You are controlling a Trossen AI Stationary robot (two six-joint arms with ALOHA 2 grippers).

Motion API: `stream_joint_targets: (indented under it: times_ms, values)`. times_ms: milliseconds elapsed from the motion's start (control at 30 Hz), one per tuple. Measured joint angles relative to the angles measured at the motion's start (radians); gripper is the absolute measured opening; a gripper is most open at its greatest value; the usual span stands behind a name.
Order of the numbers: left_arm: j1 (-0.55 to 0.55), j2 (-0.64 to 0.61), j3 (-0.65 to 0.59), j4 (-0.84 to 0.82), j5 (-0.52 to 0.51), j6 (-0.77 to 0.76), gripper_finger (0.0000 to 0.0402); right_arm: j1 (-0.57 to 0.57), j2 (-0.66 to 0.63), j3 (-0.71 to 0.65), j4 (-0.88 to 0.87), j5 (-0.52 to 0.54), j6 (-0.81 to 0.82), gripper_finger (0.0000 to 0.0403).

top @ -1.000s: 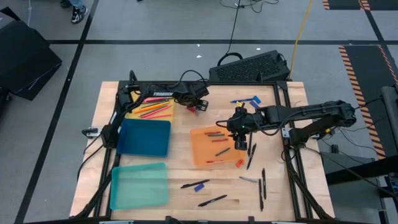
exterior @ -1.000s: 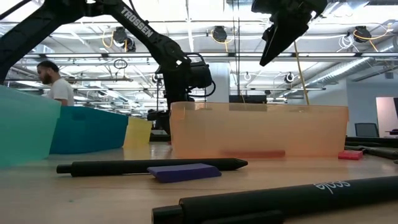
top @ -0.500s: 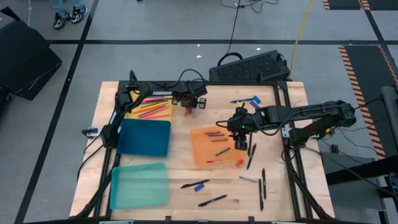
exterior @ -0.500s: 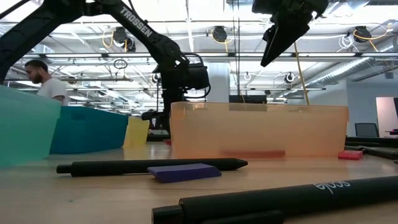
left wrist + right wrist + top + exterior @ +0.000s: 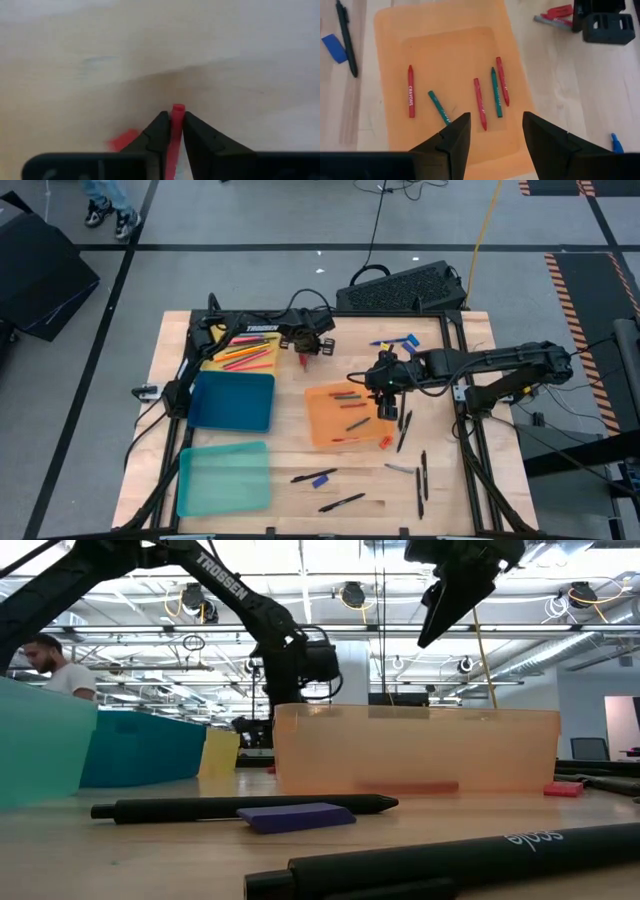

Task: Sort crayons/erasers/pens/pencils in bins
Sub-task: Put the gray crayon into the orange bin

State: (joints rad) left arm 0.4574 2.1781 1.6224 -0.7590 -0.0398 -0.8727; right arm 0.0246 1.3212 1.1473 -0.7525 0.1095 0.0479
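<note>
My left gripper (image 5: pixel 305 352) is at the table's far side, just right of the yellow bin (image 5: pixel 212 365) that holds several bright pencils (image 5: pixel 248 352). It is shut on a thin red stick (image 5: pixel 178 108); crayon or pencil, I cannot tell. My right gripper (image 5: pixel 492 125) hangs open above the right part of the orange bin (image 5: pixel 390 30), touching nothing. Several red and green crayons (image 5: pixel 480 102) lie flat on that bin's floor. A red eraser and a grey stick (image 5: pixel 555 12) lie on the wood beside the left gripper. My left gripper pinches the red stick between its two fingers (image 5: pixel 159 125), which point down at the wood. The stick runs along the fingers, and its end (image 5: pixel 178 107) pokes out just past the fingertips. Whether that end touches the table I cannot tell.
A dark blue bin (image 5: pixel 235 400) and a teal bin (image 5: pixel 225 478) stand at the left. Black pens (image 5: pixel 405 425) (image 5: pixel 422 470) (image 5: pixel 345 502) lie at the right and near edge, with a blue eraser (image 5: pixel 322 479) and a red eraser (image 5: pixel 385 442). Blue pieces (image 5: pixel 400 340) lie at the far right.
My left gripper has gone a little toward the table's left edge, nearer the yellow bin, and shut on the red stick.
</note>
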Motion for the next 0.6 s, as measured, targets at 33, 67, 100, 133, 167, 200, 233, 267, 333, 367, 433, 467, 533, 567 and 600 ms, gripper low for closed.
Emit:
stream_joint_targets:
  times_ms: [33, 67, 100, 133, 167, 200, 233, 267, 333, 367, 433, 467, 533, 567, 600]
  values:
    - [-0.003, 0.0, 0.011, 0.008, 0.0, 0.021, 0.0064, -0.006, 0.0, 0.0, 0.001, 0.0, 0.0, 0.0171]
    - [-0.004, 0.0, 0.023, 0.009, 0.001, 0.034, 0.0067, -0.012, 0.0, 0.0, 0.0, 0.0, -0.001, 0.0171]
    - [-0.005, -0.001, 0.032, 0.009, 0.0, 0.043, 0.007, -0.018, 0.0, 0.0, 0.0, 0.0, -0.005, 0.0171]
    - [-0.004, -0.002, 0.038, 0.013, -0.004, 0.047, 0.0074, -0.022, 0.0, 0.0, 0.0, 0.0, -0.007, 0.0171]
    - [-0.002, -0.002, 0.039, 0.016, -0.009, 0.055, 0.0079, -0.026, 0.0, 0.0, 0.0, 0.0, -0.007, 0.0171]
    - [-0.001, -0.002, 0.039, 0.015, -0.013, 0.068, 0.0084, -0.031, 0.0, 0.0, 0.001, -0.001, -0.007, 0.0171]
    - [0.001, -0.002, 0.038, 0.012, -0.016, 0.078, 0.009, -0.034, 0.0, 0.0, 0.001, -0.001, -0.008, 0.0171]
    - [0.004, -0.002, 0.038, 0.009, -0.015, 0.088, 0.0097, -0.037, 0.0, 0.0, 0.001, -0.002, -0.008, 0.0171]
    - [0.007, -0.002, 0.038, 0.002, -0.007, 0.101, 0.0113, -0.039, 0.0, 0.0, 0.003, -0.002, -0.008, 0.0171]
    - [0.008, -0.002, 0.038, 0.001, 0.002, 0.109, 0.0122, -0.041, 0.0, 0.0, 0.004, -0.003, -0.011, 0.0171]
    - [0.007, -0.002, 0.038, 0.004, 0.017, 0.126, 0.0139, -0.044, 0.0, 0.0, 0.004, -0.004, -0.011, 0.0171]
    - [0.003, -0.003, 0.038, 0.009, 0.031, 0.134, 0.0147, -0.045, 0.0, 0.0, 0.004, -0.005, -0.011, 0.0171]
    - [-0.014, -0.01, 0.038, 0.02, 0.054, 0.152, 0.0161, -0.045, 0.0, 0.0, 0.005, -0.005, -0.011, 0.0171]
    - [-0.031, -0.012, 0.038, 0.025, 0.056, 0.158, 0.0166, -0.045, 0.0, 0.0, 0.005, -0.005, -0.011, 0.0171]
    - [-0.051, -0.013, 0.039, 0.031, 0.059, 0.158, 0.0171, -0.045, 0.0, 0.0, 0.007, -0.005, -0.01, 0.0171]
